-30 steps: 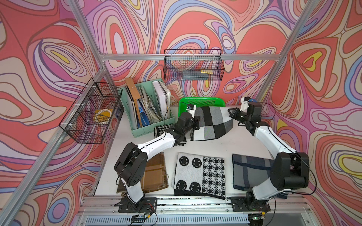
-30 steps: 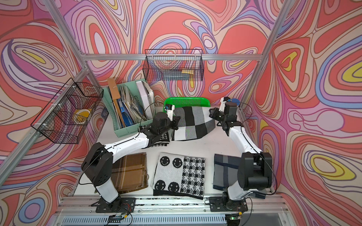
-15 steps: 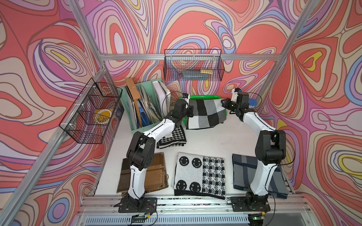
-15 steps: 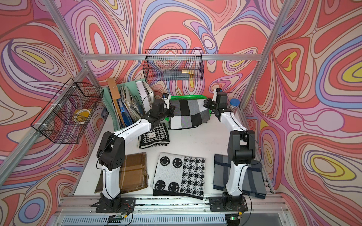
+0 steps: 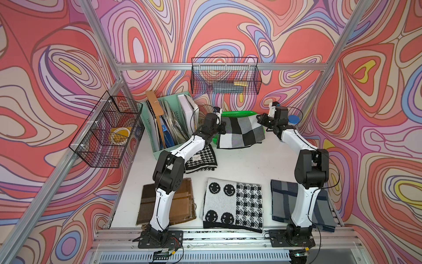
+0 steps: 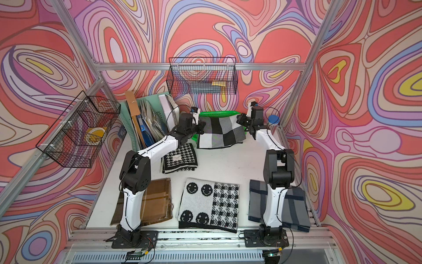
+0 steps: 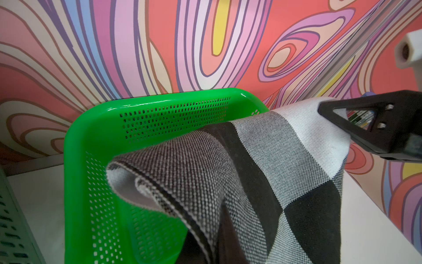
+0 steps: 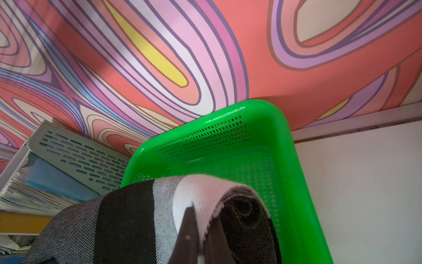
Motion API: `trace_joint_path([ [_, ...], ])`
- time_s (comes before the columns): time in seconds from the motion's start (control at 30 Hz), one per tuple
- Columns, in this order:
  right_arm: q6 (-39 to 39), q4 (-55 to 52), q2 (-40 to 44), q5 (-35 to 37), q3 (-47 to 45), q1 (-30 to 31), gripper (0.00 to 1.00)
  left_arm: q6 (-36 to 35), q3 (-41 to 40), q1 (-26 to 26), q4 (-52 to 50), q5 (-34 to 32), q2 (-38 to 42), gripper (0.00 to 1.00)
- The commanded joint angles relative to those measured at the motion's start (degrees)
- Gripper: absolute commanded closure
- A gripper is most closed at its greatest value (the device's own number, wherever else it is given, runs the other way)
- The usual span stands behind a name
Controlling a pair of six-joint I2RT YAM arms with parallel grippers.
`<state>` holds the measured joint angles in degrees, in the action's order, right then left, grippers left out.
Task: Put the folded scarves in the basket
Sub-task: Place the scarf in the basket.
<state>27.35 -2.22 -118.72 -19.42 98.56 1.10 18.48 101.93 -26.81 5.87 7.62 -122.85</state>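
The folded scarf [image 5: 239,132] [image 6: 220,132] is checked in black, white and grey. It hangs from both grippers at the back of the table. Its upper edge is above the bright green basket [image 5: 237,113] [image 6: 217,113], and its lower part drapes down past the basket's front rim. My left gripper [image 5: 222,125] [image 7: 228,242] is shut on the scarf's left upper corner [image 7: 262,178]. My right gripper [image 5: 259,117] [image 8: 203,219] is shut on the right upper corner [image 8: 127,224]. Both wrist views show the basket [image 7: 96,137] [image 8: 280,148] with nothing lying on its bottom.
Other folded scarves lie on the table: houndstooth [image 5: 201,157], smiley-faced [image 5: 233,203], brown [image 5: 180,201] and blue-grey [image 5: 283,201]. A mint file holder [image 5: 169,121] stands left of the basket and a blue-lidded jar [image 5: 293,120] right of it. Black wire baskets [image 5: 225,76] [image 5: 107,132] hang on the walls.
Over the second both grippers carried the scarf back and slightly down from just in front of the basket to above it. In the last half second they barely moved.
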Motion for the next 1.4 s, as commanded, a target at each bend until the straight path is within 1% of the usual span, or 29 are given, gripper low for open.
trace_joint_path([
  [0.0,0.6,2.84,2.26,0.87,2.93,-0.25,1.0,1.09,2.42,0.89,2.69,-0.09,2.04,1.0],
  [0.23,1.08,1.37,-2.82,0.52,8.77,-0.18,1.0,2.15,3.13,2.16,4.3,-2.93,0.31,1.0],
  [0.37,1.05,0.58,-6.33,0.64,11.76,-0.14,1.0,1.83,7.94,2.45,0.97,-2.11,-2.77,1.0],
  [0.6,0.95,0.39,-10.93,0.57,14.38,-0.05,1.0,-0.04,12.06,2.65,-2.1,-4.25,-7.9,1.0],
  [0.67,0.68,0.07,-11.99,0.44,15.18,-0.05,1.0,0.1,12.07,2.88,-2.03,-4.1,-8.57,1.0],
  [0.8,0.6,-0.19,-13.42,0.63,15.85,0.12,1.0,-0.11,13.58,3.01,-2.1,-4.49,-10.46,1.0],
  [0.93,0.53,0.19,-13.79,1.3,15.54,0.11,1.0,-0.44,19.18,3.5,-5.51,-3.4,-13.86,1.0],
  [1.07,0.33,0.28,-14.31,1.48,16.18,0.21,1.0,-1.98,21.86,3.58,-5.99,-3.55,-15.24,1.0],
  [1.17,0.4,0.07,-15.07,1.58,16.91,0.21,1.0,-2.15,24.48,3.71,-8.38,-3.66,-16.57,1.0],
  [1.37,0.58,-1.2,-16.83,2.1,18.37,0.21,1.0,-1.84,22.96,3.71,-9.12,-4.62,-17.39,1.0],
])
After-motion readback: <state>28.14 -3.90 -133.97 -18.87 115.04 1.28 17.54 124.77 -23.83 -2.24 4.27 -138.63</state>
